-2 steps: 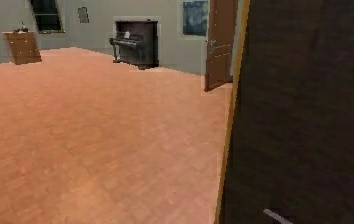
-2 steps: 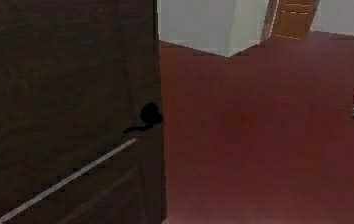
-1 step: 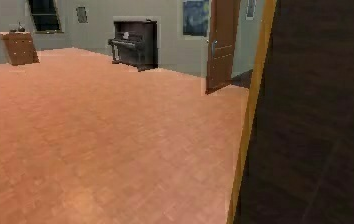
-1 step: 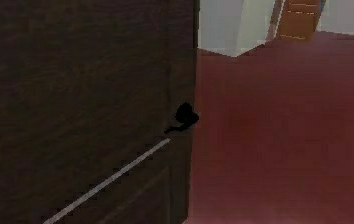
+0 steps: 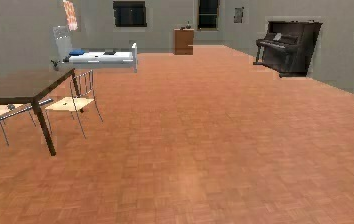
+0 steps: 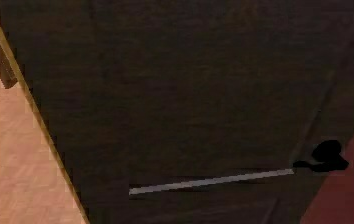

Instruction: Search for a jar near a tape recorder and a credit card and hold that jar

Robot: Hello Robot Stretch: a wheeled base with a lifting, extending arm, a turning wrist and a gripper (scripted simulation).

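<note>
Close up in the arm side view stands a dark brown wooden panel point(image 6: 185, 90). A thin silver bar point(image 6: 210, 181) runs across its lower part and ends at a black blob point(image 6: 325, 156) on the right. In the forward view a dark wooden table point(image 5: 25, 85) stands at the left. A low brown cabinet point(image 5: 184, 41) sits against the far wall.
Pale chairs point(image 5: 73, 103) stand around the table. A white bed point(image 5: 105, 58) with a blue thing on it lies at the back left. A dark upright piano point(image 5: 288, 47) stands against the right wall. Wide reddish wood floor point(image 5: 205, 140) stretches ahead.
</note>
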